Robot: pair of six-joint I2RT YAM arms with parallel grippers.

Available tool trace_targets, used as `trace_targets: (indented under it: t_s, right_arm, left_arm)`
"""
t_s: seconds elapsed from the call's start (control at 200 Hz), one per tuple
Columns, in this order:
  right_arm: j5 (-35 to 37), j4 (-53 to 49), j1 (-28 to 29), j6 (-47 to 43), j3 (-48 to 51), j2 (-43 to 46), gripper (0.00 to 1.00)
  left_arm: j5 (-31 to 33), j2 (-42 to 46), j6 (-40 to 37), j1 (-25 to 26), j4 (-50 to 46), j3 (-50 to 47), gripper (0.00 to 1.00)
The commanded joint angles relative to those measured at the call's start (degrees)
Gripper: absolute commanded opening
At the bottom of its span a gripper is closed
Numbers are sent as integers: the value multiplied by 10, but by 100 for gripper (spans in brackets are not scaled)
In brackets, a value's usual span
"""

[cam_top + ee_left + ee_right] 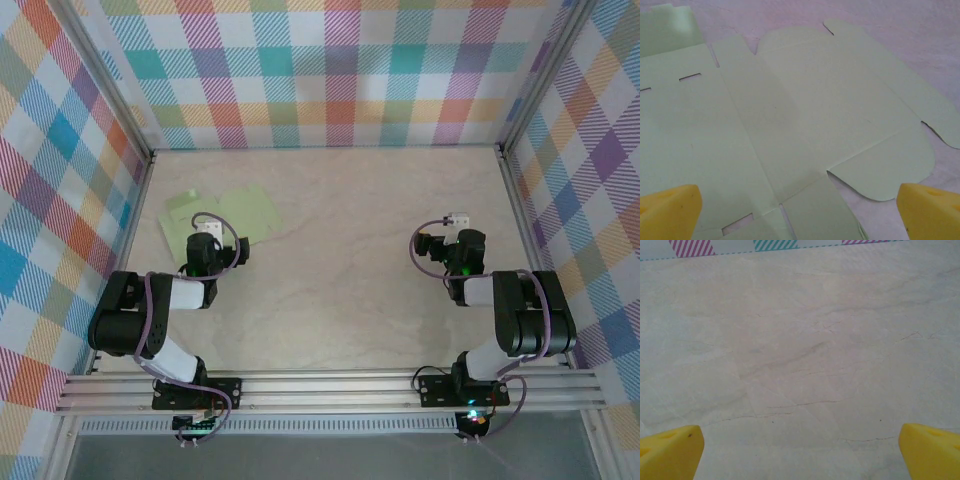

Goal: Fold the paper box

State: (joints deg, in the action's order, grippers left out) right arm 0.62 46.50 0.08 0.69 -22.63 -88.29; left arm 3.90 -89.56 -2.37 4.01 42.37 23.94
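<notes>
1. The paper box is an unfolded pale green sheet. It lies flat on the tabletop toward ten o'clock in the overhead view, near the left wall.
2. The left pincer hangs over the sheet's near part with its jaws spread wide and nothing between them.
3. The right pincer is equally wide open and empty. It sits over bare tabletop at about three o'clock, well apart from the sheet.
4. Folding has not started, judging by the flat panels, rounded flaps and slots.
5. Risk: the sheet is thin and lies flush, so a finger may fail to get under an edge and instead push it toward the wall.
6. Risk: with nothing pinning the sheet, lifting one flap could drag or turn the whole piece.
7. Risk: pressing away from a scored line could bend a panel in the wrong place.
</notes>
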Motion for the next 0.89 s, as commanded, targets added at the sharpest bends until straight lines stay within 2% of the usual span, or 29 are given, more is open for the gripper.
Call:
trace_targets:
  t_s: [0.0,0.68,0.74,0.81,0.89]
  right_arm:
    - [3,18,3,7,-5,5,100]
    - [3,18,2,6,-5,5,100]
    - [3,19,2,7,-5,6,100]
    - [3,24,2,7,-2,7,100]
    - [-4,-22,2,5,-8,45,100]
  left_arm:
    - [-3,1,5,-5,17,12,100]
    - [2,5,5,-4,21,9,100]
    - [23,27,8,0,-9,17,100]
    - [55,73,14,5,-87,36,100]
    - [125,138,74,9,-195,58,100]
